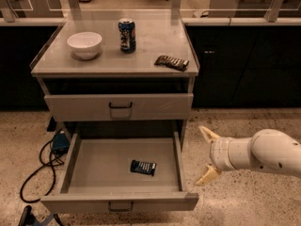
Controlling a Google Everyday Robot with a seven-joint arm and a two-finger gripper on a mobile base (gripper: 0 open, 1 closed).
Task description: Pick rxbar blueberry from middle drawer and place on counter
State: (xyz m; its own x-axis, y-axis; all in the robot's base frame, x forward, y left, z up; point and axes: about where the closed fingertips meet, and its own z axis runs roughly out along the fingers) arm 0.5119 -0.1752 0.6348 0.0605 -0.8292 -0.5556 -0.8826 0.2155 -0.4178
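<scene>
Hovering just right of the pulled-out drawer (120, 202), outside its right wall, the gripper (206, 155) sits at the end of a white arm (268, 153) that enters from the right edge. Its two pale fingers (207, 133) are spread wide apart, one above the other, pointing left toward the cabinet and holding nothing. The bar (143, 167), a small dark blue packet with a light patch, lies flat on the drawer's grey floor, right of centre and nearer the front wall, well apart from the gripper. Above the open drawer, another drawer front (150, 106) with a dark loop handle is closed. The counter (141, 62) on top carries a white bowl (84, 44) at the left, a blue can (126, 35) standing upright near the middle back, and a dark ridged packet (172, 62) lying near the right rim. A black cable (37, 166) snakes over the speckled floor (244, 201) left of the cabinet.
</scene>
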